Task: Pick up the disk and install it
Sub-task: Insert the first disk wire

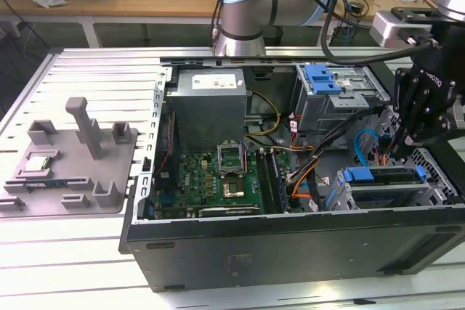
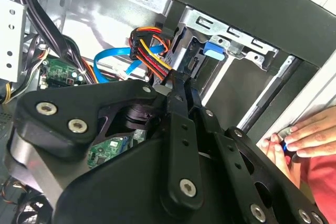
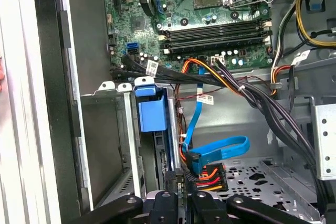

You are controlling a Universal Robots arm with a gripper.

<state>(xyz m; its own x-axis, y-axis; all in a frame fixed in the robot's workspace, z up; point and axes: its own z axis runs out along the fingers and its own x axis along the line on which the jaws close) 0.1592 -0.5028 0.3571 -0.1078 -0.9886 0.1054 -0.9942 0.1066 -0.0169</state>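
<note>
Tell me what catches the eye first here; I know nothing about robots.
The open computer case draws the eye first, with its green motherboard bare in the middle of the exterior view. At that view's right, the arm's black gripper hangs low inside the case, beside a looping blue cable. In the second wrist view, a person's hand sits by the case's outer wall.

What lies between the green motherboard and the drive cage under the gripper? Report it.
In the exterior view, a tangle of orange, black and blue cables crosses that gap between motherboard and drive cage.
</note>
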